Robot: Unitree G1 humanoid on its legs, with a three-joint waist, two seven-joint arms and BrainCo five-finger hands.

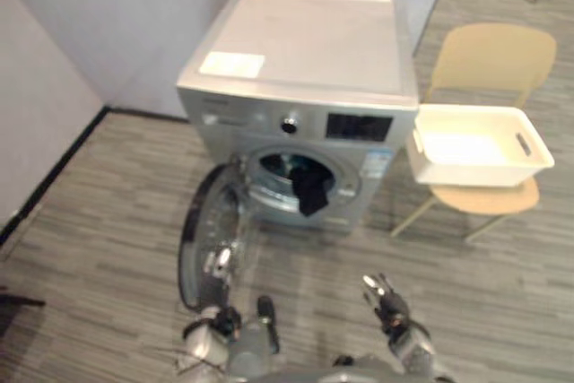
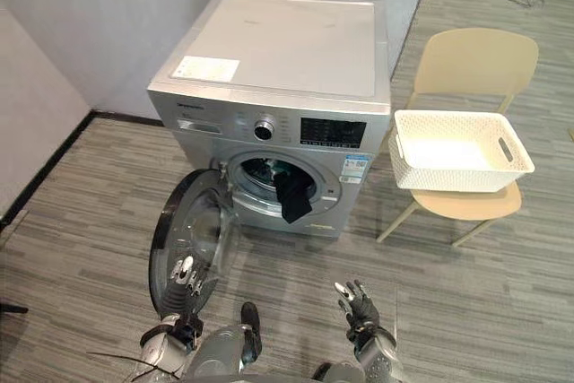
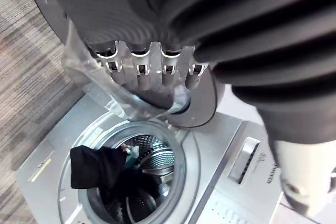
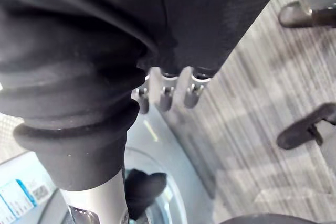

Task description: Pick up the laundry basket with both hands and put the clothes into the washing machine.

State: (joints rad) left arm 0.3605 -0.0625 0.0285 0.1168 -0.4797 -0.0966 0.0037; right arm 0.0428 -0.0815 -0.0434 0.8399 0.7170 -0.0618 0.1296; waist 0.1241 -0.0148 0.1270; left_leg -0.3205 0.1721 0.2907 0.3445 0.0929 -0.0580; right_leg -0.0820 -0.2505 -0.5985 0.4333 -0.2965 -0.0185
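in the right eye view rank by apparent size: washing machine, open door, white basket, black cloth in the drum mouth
1. washing machine
2. open door, white basket: look alike, door nearer camera, so not ranked
3. black cloth

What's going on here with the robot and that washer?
The robot's left hand is at the open door of the washing machine, straight fingers against its glass. A dark garment hangs out of the drum opening. The white laundry basket sits empty on a tan chair beside the machine. The right hand hovers open, holding nothing.
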